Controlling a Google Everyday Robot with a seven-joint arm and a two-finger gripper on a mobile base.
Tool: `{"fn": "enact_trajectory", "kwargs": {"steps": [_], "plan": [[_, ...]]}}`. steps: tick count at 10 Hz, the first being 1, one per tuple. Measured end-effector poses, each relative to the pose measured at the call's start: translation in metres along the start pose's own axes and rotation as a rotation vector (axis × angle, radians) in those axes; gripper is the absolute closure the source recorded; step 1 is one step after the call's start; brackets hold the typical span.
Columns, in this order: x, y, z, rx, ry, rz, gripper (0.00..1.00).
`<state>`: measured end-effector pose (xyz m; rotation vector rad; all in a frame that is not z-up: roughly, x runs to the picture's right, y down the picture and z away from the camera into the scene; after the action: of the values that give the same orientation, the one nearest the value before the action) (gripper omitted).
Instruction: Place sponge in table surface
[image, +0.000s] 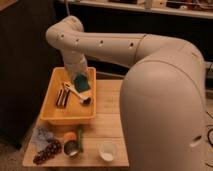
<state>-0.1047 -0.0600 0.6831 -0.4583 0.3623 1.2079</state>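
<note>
The green sponge (82, 82) shows at the far right corner of the yellow bin (67, 118), which stands on the wooden table (111, 111). My gripper (76, 74) hangs from the big white arm, above the bin, right at the sponge's upper left edge. I cannot tell whether it has hold of the sponge. The arm's bulk fills the right of the view and hides the table's right side.
In the bin lie a dark brush-like item (62, 95) and a white utensil (76, 93). In front of the bin on the table are a blue cloth (42, 135), grapes (47, 151), an orange (70, 136), a can (72, 148) and a white cup (107, 150).
</note>
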Motion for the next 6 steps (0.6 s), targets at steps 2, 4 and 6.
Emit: {"fn": "enact_trajectory", "kwargs": {"steps": [2, 4, 6], "plan": [[0.022, -0.045, -0.005, 0.009, 0.001, 0.080, 1.00], [0.053, -0.091, 0.009, 0.002, -0.015, 0.181, 1.00], [0.083, -0.128, 0.026, -0.008, -0.020, 0.273, 1.00]]}}
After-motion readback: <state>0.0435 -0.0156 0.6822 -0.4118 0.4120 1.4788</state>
